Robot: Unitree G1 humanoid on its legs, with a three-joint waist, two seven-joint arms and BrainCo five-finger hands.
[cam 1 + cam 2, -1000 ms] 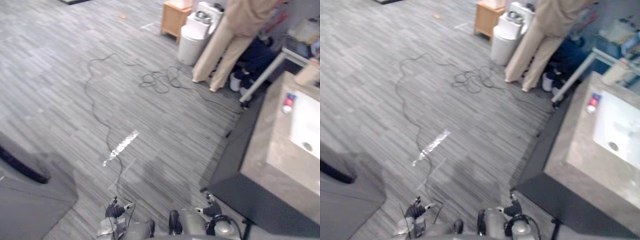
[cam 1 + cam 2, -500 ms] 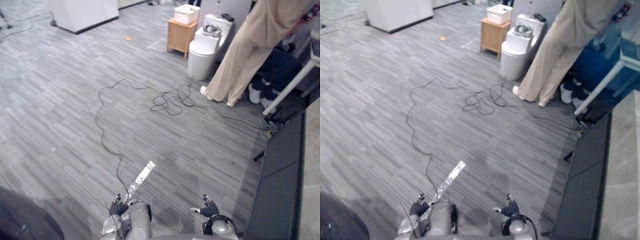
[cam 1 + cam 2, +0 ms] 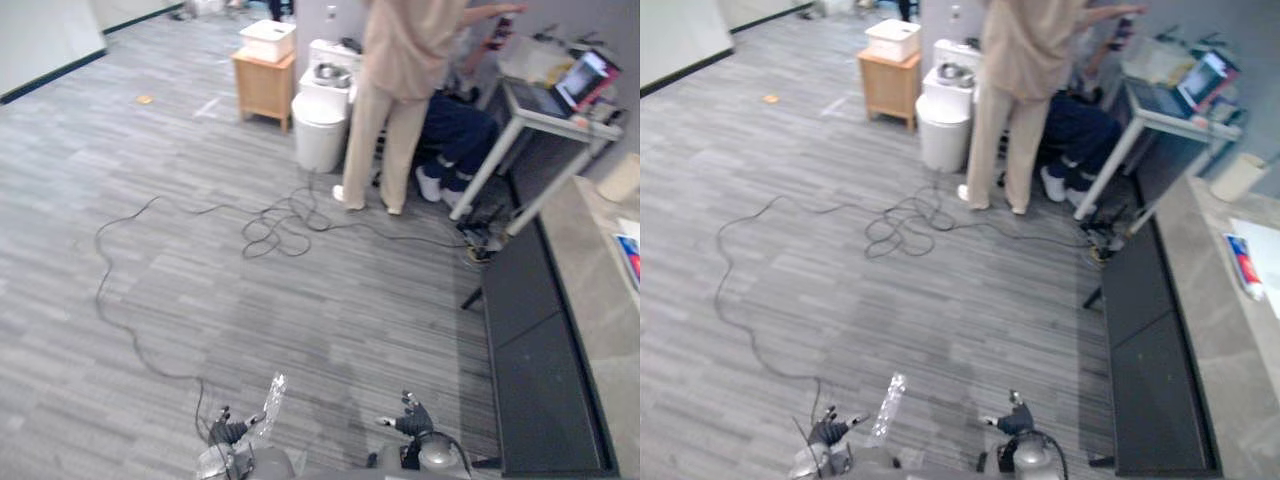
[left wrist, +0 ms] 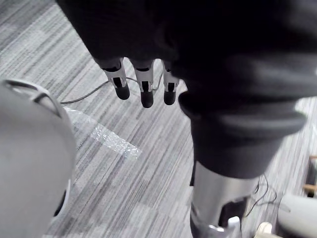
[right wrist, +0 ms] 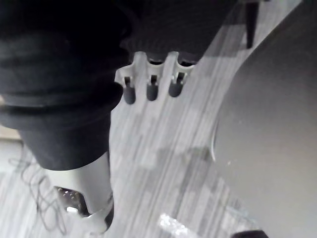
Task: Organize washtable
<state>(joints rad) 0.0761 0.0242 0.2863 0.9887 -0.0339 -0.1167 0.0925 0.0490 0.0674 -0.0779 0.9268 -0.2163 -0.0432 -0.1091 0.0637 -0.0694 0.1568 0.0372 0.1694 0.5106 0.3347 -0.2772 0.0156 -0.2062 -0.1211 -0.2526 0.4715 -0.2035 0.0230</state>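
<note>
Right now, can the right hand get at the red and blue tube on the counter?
Probably not. The right hand hangs low over the floor, and the tube lies up on the counter well off to the robot's right. Nothing blocks the way; it looks too far without stepping closer.

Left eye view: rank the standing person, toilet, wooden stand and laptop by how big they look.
1. Person
2. Toilet
3. Wooden stand and laptop: these look about alike, so I won't rank them.
</note>
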